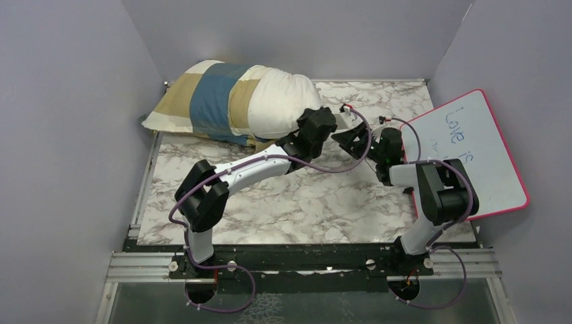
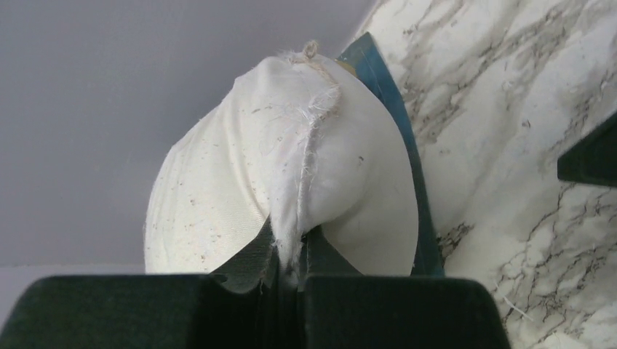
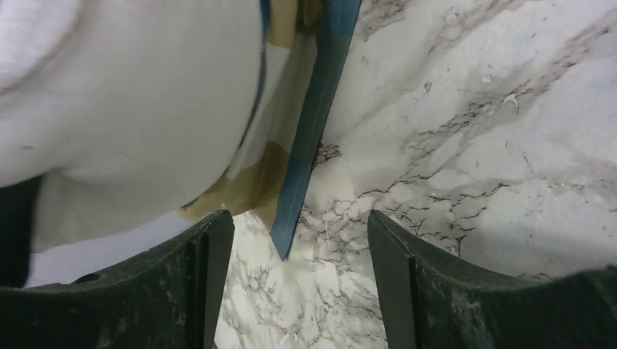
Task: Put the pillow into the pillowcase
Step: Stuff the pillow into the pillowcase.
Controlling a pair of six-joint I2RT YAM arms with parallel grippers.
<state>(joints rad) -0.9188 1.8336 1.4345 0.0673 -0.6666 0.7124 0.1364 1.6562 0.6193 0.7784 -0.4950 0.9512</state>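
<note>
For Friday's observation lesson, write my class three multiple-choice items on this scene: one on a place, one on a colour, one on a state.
1. Where on the table does the pillow lie?
A. Far left corner
B. Near right corner
C. Centre, between the arms

2. What colour is the rim of the whiteboard?
A. Green
B. Pink
C. Black

3. How is the left hand?
A. Open above bare table
B. Shut on the whiteboard
C. Shut on the pillow

Answers:
1 A: the top view shows it by the back wall at the left, partly inside the pillowcase.
2 B: a pink edge frames the board.
3 C: the left wrist view shows its jaws closed on the pillow's frayed seam.
</note>
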